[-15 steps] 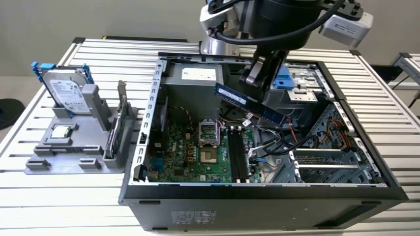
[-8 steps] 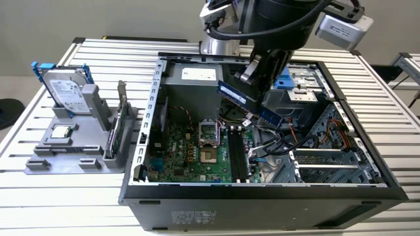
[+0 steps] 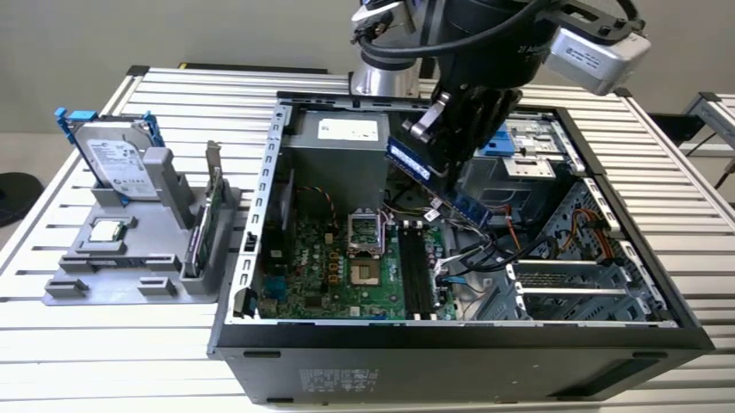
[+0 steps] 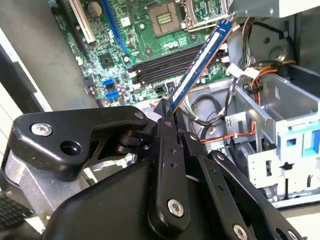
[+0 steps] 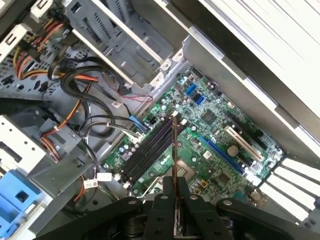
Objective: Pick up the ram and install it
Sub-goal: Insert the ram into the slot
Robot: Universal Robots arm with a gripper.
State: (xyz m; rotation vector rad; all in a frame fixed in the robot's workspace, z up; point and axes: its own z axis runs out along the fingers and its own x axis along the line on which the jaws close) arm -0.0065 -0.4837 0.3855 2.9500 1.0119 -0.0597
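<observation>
Exterior view, fingers point(image 3: 457, 129) gripping ram point(image 3: 409, 162), long axis slanting above motherboard point(image 3: 333, 275)

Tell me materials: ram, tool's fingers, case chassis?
The ram: glossy blue circuit-board laminate, likely fibreglass. The tool's fingers: matte black bolted links, anodised metal or hard plastic; unclear. The case chassis: bare grey sheet steel by its look, folded and punched.

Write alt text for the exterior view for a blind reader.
The arm's end effector holds the ram tilted above the memory slots of a motherboard inside an open computer case. On the exterior view's left, a grey fixture on the slatted table carries a hard drive, a CPU chip and an upright card.
</observation>
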